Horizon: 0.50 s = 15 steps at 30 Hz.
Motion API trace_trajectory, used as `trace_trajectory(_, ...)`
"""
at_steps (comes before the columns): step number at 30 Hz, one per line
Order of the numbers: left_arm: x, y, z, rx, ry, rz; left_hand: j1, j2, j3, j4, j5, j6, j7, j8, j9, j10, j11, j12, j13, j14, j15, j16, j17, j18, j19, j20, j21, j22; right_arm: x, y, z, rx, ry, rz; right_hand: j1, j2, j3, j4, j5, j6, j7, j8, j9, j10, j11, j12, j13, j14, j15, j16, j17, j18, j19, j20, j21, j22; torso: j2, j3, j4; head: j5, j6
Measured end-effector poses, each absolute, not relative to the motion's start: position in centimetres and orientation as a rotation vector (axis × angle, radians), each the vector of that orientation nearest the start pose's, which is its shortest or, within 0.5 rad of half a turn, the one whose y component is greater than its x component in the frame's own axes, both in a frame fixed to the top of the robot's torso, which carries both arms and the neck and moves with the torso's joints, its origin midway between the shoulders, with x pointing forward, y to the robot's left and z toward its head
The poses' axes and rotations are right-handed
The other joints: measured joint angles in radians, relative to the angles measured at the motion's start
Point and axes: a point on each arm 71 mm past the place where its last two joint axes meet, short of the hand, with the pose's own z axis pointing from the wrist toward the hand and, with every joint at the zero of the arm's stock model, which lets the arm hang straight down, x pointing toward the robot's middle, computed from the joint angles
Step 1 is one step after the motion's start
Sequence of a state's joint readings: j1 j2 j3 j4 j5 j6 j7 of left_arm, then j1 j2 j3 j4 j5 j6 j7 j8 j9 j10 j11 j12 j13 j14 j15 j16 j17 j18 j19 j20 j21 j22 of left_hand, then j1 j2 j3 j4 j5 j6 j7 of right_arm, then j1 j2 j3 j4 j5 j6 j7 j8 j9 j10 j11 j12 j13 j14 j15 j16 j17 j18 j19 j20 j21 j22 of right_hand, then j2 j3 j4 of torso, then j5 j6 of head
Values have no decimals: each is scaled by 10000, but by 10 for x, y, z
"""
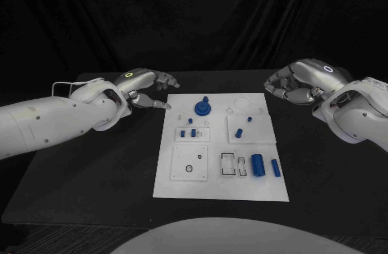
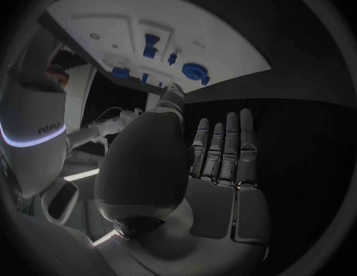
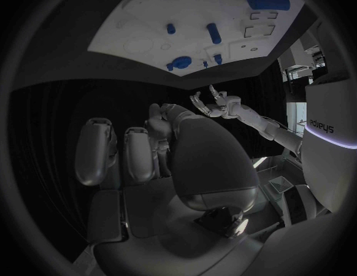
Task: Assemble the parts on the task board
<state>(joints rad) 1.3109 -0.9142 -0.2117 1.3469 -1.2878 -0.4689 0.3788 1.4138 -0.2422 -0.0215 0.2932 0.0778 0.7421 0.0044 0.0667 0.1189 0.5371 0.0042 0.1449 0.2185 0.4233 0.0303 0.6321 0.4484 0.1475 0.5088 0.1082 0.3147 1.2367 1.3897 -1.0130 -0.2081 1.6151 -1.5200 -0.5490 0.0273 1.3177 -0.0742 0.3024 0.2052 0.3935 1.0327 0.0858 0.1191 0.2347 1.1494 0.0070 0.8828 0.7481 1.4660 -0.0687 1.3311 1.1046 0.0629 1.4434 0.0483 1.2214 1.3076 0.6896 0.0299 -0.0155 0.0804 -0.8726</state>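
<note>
Head view: the task board (image 1: 220,147), a white rectangular plate, lay at the centre of the black counter (image 1: 97,170). Its surface carried raised square panels and outlined recesses. A round blue part (image 1: 202,107) with a knob on top stood toward the board's 12 o'clock end. Small blue pegs (image 1: 192,133) sat on a panel near the middle, another blue peg (image 1: 239,133) at their 3 o'clock. A thick blue cylinder (image 1: 258,165) and a thinner blue rod (image 1: 276,167) lay at the board's 4 o'clock corner. The left hand (image 1: 149,90) hovered off the board's 10 o'clock corner, released, fingers apart, grasping nothing. The right hand (image 1: 292,84) hovered off the 2 o'clock corner, fingers curled inward, with nothing in them.

Left wrist view: the left hand (image 2: 195,159) had its fingers (image 2: 224,147) extended side by side, empty, short of the board (image 2: 224,49).

Right wrist view: the right hand (image 3: 159,159) was empty, its fingers bent, apart from the board (image 3: 140,27).
</note>
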Motion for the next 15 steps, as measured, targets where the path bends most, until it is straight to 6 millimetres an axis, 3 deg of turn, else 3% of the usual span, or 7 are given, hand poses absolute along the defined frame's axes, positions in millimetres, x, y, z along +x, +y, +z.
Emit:
trace_trajectory(2,499,288,-176,1436,15104,-8873,-279,-404,-849,79,123,-592,-10,-89,-101,-899,-86,-187,-226,-1256,-182,-988,-394,-14,-1262,-12,-866,-353,469,-251,-120,-2945,13450,6090,7,-199,109,143,-273,52,52,0,9,-679,77,-1730,-1412,6,113,-73,-92,-1,-36,36,-174,0,-9,-7,-1,-41,0)
trace_trajectory(4,498,294,-176,261,15412,-9904,-767,-551,-2123,148,726,-1989,-171,-205,-358,-2586,-20,-699,-852,-3072,-232,-3386,-2019,-331,-2412,79,-1658,-903,469,-249,-111,-3016,13229,6109,-72,-412,128,320,-646,21,164,-33,10,-1314,249,-3082,-2307,0,258,-107,-112,-1,-97,107,-290,0,-9,-15,-2,-89,0)
trace_trajectory(5,497,296,-175,-524,15559,-10650,-1164,-564,-2407,152,873,-2745,-130,-252,-497,-3316,-98,-936,-1136,-3709,-223,-4527,-2880,-424,-3185,132,-2157,-2026,469,-248,-106,-3081,13115,6096,-71,-508,92,361,-835,20,223,-61,10,-1696,370,-3697,-2706,-2,371,-107,-136,-1,-112,190,-347,0,-7,-21,-4,-112,0)
trace_trajectory(8,496,295,-174,-2408,15648,-12482,-1838,-583,-2592,117,929,-3916,-110,-293,-705,-4273,-317,-1196,-1556,-4202,-33,-5980,-4149,-484,-4341,151,-2724,-4803,469,-247,-100,-3251,13003,5990,36,-632,-253,353,-1553,-37,330,-166,-7,-2262,736,-5367,-3996,-1,678,-219,-297,43,-241,497,-727,-1,-3,-41,-12,-167,-1)
trace_trajectory(9,495,293,-174,-3208,15569,-13283,-2073,-476,-2502,131,929,-4500,-137,-359,-796,-4527,-397,-1229,-1675,-4225,94,-6217,-4377,-484,-4592,99,-2792,-5805,470,-245,-99,-3344,13029,5929,36,-632,-385,374,-1755,-92,423,-233,-52,-2302,775,-5591,-4219,-26,705,-283,-399,162,-306,562,-919,-1,-2,-53,-11,-187,-1)
trace_trajectory(11,494,288,-172,-4249,15364,-14391,-2442,-111,-2216,131,778,-5168,-135,-389,-900,-4758,-488,-1267,-1800,-4229,166,-6286,-4444,-484,-4817,34,-2850,-6988,472,-243,-100,-3517,13139,5834,88,-683,-674,471,-2215,-215,546,-383,-204,-2387,861,-5938,-4608,-91,770,-379,-552,160,-390,646,-1223,-1,-4,-68,-4,-219,-1)
trace_trajectory(15,487,274,-175,-6060,14934,-16385,-2899,340,-1739,106,95,-5582,-277,-389,-926,-5035,-659,-1286,-1975,-4240,35,-6286,-4468,-232,-5084,-157,-2946,-9424,475,-235,-109,-3984,13632,5678,334,-860,-1185,714,-2587,-971,508,-544,-626,-2652,950,-6372,-5189,-171,759,-422,-676,161,-483,623,-1509,-1,-8,-93,21,-262,-1)
